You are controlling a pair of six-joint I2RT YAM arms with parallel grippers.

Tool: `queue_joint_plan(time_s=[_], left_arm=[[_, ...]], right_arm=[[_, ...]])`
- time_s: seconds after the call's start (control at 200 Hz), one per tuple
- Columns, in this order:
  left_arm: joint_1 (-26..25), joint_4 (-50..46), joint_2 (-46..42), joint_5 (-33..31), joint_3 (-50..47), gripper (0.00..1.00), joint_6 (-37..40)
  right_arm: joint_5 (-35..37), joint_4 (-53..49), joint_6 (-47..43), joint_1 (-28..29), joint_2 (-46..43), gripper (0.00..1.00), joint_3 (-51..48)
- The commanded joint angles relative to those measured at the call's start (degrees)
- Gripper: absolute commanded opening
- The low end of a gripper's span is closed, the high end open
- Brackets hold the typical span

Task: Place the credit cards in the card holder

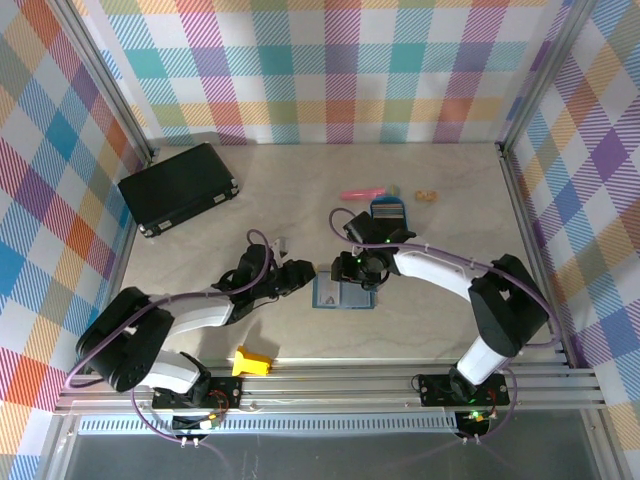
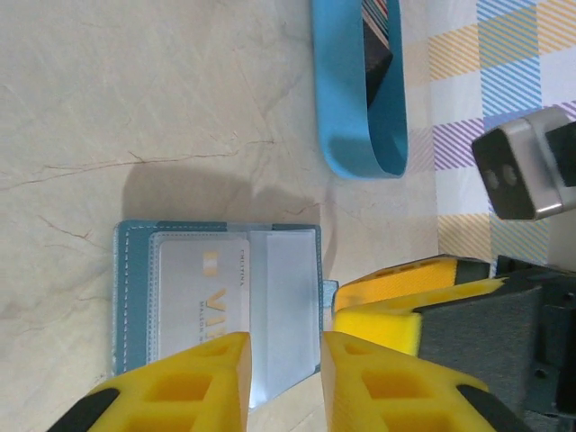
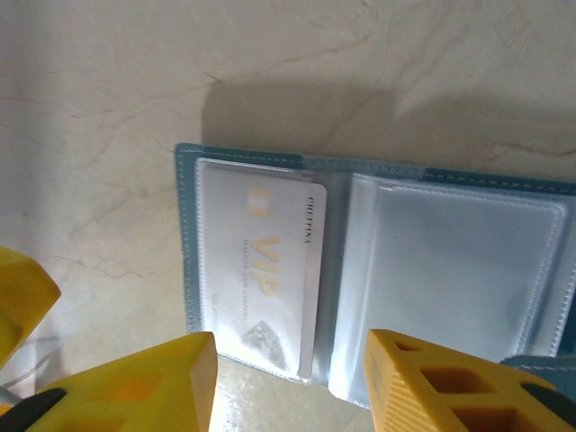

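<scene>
The teal card holder (image 1: pixel 343 293) lies open on the table, its clear sleeves up. A pale "VIP" credit card (image 3: pixel 265 270) sits in one sleeve (image 2: pixel 202 288), its inner edge poking out toward the spine. The other sleeve (image 3: pixel 450 261) looks empty. More credit cards (image 2: pixel 378 36) lie in the bright blue tray (image 1: pixel 388 210). My left gripper (image 2: pixel 286 387) hovers at the holder's edge, open with nothing between its fingers. My right gripper (image 3: pixel 288 387) is open over the holder, holding nothing. The two grippers (image 1: pixel 310 270) (image 1: pixel 350 268) face each other closely over the holder.
A large black case (image 1: pixel 180 187) lies at the back left. A pink object (image 1: pixel 362 193) and a small tan piece (image 1: pixel 427 196) lie by the blue tray (image 2: pixel 360 99). A yellow block (image 1: pixel 252 361) sits near the front rail. Checkered walls enclose the table.
</scene>
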Motion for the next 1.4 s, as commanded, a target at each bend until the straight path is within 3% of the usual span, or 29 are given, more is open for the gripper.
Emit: queue_joint_plan(time_s=[0.0,0.785,0.87,1.395], left_arm=[[-0.2,-7.9,-3.1,-2.4,1.0,0.28,4.0],[-0.2,-12.1,-3.1,-3.2,-0.1,0.34,5.6],[-0.1,-12.8,-2.6,-4.9,-0.7,0.32,4.7],[0.2,-2.6,4.7,0.1,-1.1,0.30,2.1]], right_arm=[[1.4,-1.0,-2.8,-0.7,-3.1,0.48,-1.5],[0.9,-4.6,-5.6,-0.5,-2.8,0.52,0.0],[4.3,-6.5,-5.1,0.9,-1.5,0.51,1.7],[6.1,-12.7,-6.7,1.6,10.8,0.54,11.5]])
